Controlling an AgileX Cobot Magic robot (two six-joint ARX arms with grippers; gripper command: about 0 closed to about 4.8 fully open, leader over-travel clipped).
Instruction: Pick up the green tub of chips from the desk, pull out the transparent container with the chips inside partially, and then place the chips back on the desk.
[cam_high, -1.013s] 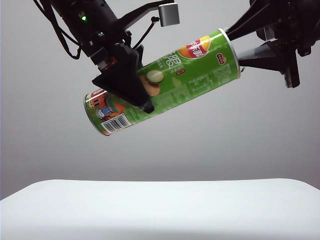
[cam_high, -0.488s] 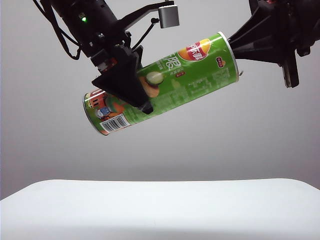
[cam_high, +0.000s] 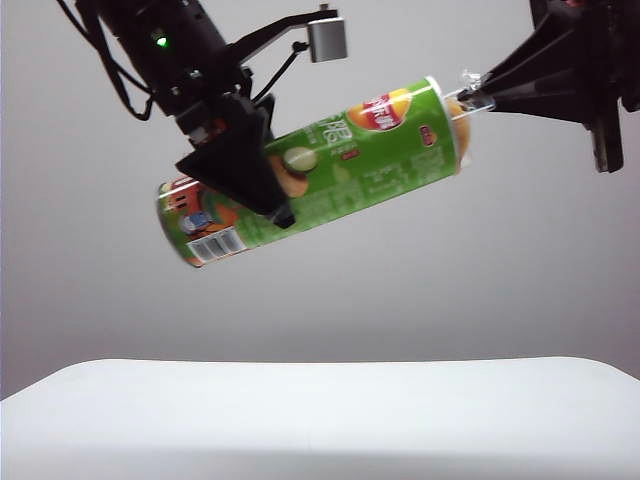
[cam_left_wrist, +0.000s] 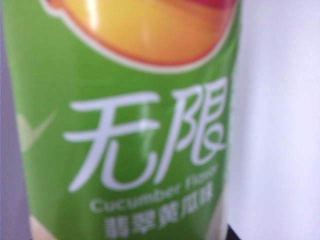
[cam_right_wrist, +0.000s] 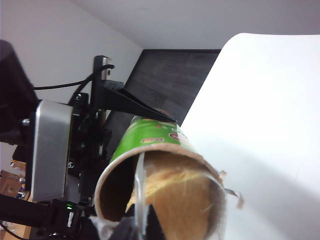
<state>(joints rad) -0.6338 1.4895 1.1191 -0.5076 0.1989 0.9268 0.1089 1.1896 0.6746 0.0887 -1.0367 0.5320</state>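
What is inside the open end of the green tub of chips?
In the green tub of chips, orange-yellow chips show behind a clear edge of the transparent container, pinched by the right end effector. The can wall hides everything deeper.

Open air lies between the raised green tub of chips (cam_high: 310, 175) and the desk (cam_high: 320, 415).

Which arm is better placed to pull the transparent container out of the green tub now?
The right. The right claw is shut on the transparent container at the open mouth of the green tub of chips. The left claw grips the tub's middle, holding it above the desk.
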